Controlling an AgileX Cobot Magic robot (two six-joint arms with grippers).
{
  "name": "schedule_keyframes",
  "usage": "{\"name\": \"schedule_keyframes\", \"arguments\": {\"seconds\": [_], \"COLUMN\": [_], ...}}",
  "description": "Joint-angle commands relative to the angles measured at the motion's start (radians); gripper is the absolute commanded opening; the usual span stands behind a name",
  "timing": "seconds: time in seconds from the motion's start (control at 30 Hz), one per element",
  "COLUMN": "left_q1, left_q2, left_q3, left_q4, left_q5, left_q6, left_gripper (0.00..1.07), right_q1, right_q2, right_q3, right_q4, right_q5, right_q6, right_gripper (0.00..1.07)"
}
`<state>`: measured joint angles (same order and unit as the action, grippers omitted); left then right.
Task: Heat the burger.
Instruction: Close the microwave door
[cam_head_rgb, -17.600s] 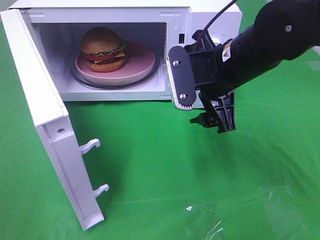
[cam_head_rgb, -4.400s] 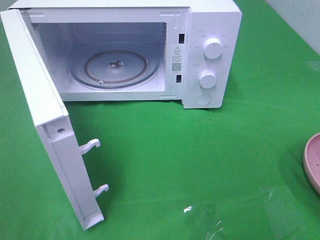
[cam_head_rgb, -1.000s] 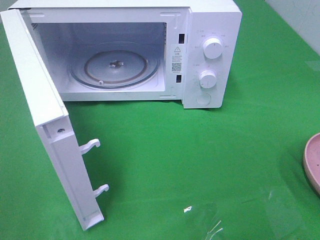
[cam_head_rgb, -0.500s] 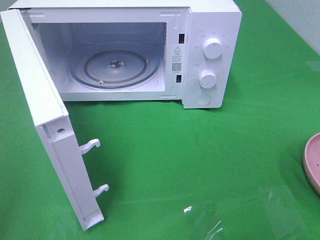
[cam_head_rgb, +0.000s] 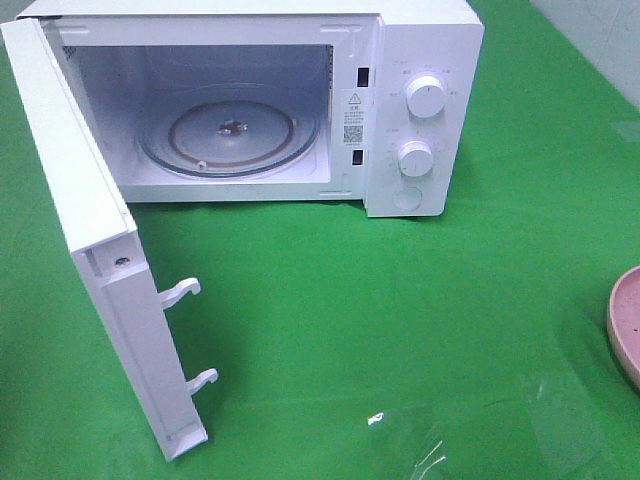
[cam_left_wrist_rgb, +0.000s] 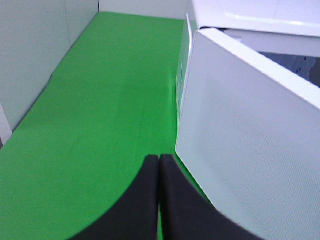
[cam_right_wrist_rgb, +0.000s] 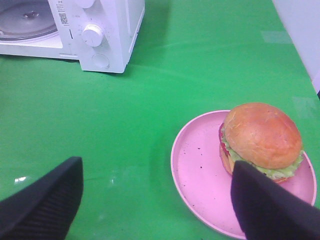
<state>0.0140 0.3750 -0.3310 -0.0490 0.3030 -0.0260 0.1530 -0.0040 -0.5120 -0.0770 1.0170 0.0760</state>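
Burger out on its plate, microwave standing open

My left gripper (cam_left_wrist_rgb: 159, 165) hangs low beside the microwave door (cam_left_wrist_rgb: 250, 150), its black fingers pressed together on nothing. My right gripper (cam_right_wrist_rgb: 155, 200) hovers over the green cloth (cam_right_wrist_rgb: 200, 60) with its ribbed fingers spread wide, gripping nothing. The burger (cam_right_wrist_rgb: 261, 141) sits just past my right finger, at the 1 o'clock side of the round pink plate (cam_right_wrist_rgb: 200, 175): glossy domed bun, frilly lettuce. The white microwave (cam_head_rgb: 425, 110) shows a bare glass turntable (cam_head_rgb: 230, 130)
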Motion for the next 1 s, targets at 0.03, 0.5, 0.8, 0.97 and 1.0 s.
{"name": "schedule_keyframes", "arguments": {"seconds": [0.03, 0.5, 0.8, 0.97, 1.0], "left_q1": [0.001, 0.001, 0.000, 0.000, 0.000], "left_q2": [0.002, 0.282, 0.562, 0.702, 0.702], "left_q3": [0.051, 0.189, 0.186, 0.179, 0.179], "left_q4": [-0.001, 0.027, 0.176, 0.348, 0.348], "left_q5": [-0.165, -0.671, -0.898, -1.060, -1.060], "left_q6": [-0.006, -0.006, -0.087, -0.207, -0.207], "left_gripper": [0.00, 0.00, 0.00, 0.00, 0.00], "right_q1": [-0.003, -0.003, -0.003, -0.003, -0.003], "right_q2": [-0.025, -0.025, -0.025, -0.025, -0.025], "right_q3": [0.004, 0.004, 0.004, 0.004, 0.004], "right_q4": [0.000, 0.000, 0.000, 0.000, 0.000], "right_q5": [-0.013, -0.013, -0.013, -0.013, -0.013], "right_q6": [-0.009, -0.009, -0.009, -0.009, -0.009], "right_gripper": [0.76, 0.76, 0.76, 0.76, 0.76]}}
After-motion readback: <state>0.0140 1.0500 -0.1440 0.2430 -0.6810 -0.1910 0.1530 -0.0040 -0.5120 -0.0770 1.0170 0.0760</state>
